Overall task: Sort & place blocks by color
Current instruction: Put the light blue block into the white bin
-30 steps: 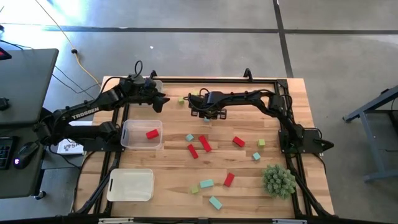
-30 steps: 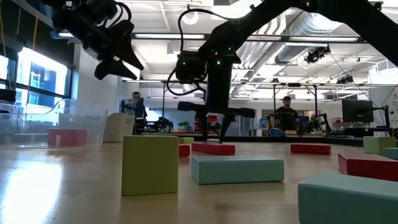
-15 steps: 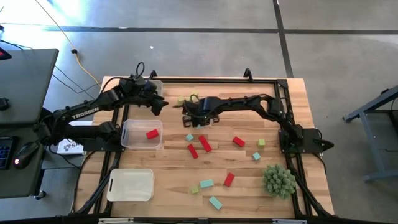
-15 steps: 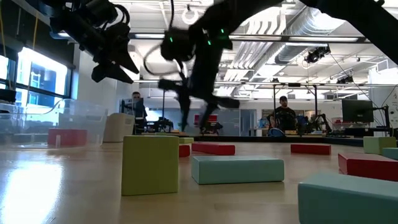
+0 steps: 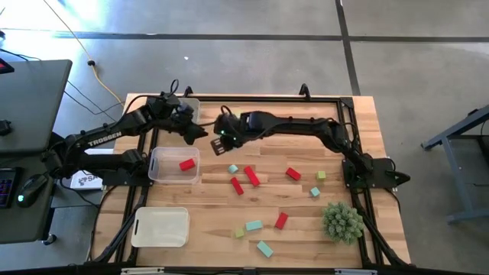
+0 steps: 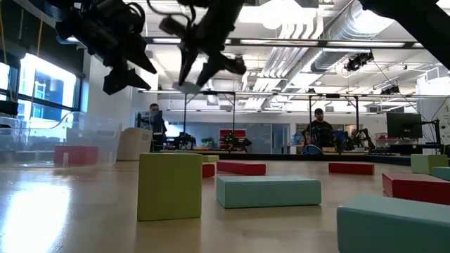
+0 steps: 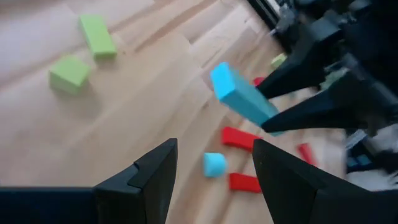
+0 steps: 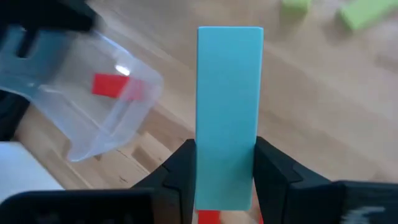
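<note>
Right gripper point(image 8: 224, 180) clamped on a teal bar point(image 8: 229, 112), gripping one end so that most of the bar juts out beyond the fingers. In the high view the right gripper point(image 5: 222, 137) hangs over the far-left part of the table point(image 5: 306, 221), close to the left gripper point(image 5: 200, 131) and just beyond the bin point(image 5: 174, 164) that holds one red block point(image 5: 186, 163). The low view shows the bar point(image 6: 190, 87) well clear of the tabletop.

Left gripper point(image 7: 214, 171) with jaws spread and nothing between them, hovering beside the right one; from its wrist the teal bar point(image 7: 244, 99) shows pinched between the other arm's fingers.

Two green blocks point(image 5: 222, 122) lie on the far side; red blocks point(image 5: 250, 176) and teal blocks point(image 5: 253, 225) are scattered over the middle and near side. A second bin point(image 5: 160, 227) stands nearer the front; seen from above, it is empty. A plant ball point(image 5: 341, 221) sits at the near right.

Handling, as judged: the bar looks rigid, light and smooth-faced, so it should neither bend nor crush. Held by its end, it may pivot or slip if swung fast. A hold across the two long flat faces near the middle would be steadier
</note>
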Action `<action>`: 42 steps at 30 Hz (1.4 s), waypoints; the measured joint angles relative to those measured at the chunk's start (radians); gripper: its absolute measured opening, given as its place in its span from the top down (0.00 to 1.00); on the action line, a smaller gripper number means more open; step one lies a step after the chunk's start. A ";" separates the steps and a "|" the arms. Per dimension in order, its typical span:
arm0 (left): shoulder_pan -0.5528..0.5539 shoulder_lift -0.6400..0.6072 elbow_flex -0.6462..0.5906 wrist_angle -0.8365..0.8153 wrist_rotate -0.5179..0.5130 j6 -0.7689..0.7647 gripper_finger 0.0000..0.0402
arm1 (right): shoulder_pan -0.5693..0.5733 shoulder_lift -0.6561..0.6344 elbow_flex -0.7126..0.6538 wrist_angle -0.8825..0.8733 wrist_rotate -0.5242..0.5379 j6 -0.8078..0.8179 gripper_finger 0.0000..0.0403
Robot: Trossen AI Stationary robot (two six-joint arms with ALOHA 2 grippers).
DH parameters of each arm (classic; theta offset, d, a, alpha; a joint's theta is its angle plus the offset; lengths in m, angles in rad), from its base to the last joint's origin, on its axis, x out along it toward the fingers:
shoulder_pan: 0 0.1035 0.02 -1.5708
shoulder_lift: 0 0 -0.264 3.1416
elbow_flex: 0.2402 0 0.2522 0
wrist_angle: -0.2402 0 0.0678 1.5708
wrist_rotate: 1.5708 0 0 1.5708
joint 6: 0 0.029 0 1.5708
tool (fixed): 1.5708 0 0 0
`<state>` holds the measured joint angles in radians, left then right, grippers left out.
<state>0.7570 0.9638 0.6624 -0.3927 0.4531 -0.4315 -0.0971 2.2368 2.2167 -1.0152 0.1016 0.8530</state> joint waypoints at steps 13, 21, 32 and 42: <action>-0.030 0.000 0.000 0.121 0.065 -0.399 0.51 | -0.003 -0.002 0.136 -0.147 0.016 -0.375 0.75; -0.091 0.000 0.000 0.159 0.036 -0.508 0.51 | 0.007 -0.002 0.109 -0.152 0.085 -0.539 0.75; -0.169 0.004 0.000 0.181 -0.084 -0.607 0.51 | 0.050 -0.002 0.109 -0.062 0.092 -0.700 0.75; -0.235 0.005 0.000 0.182 -0.142 -0.642 0.52 | 0.064 -0.002 0.109 -0.032 0.102 -0.702 0.75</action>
<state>0.5216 0.9688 0.6627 -0.2111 0.3115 -1.0740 -0.0334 2.2349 2.3260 -1.0472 0.2040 0.1508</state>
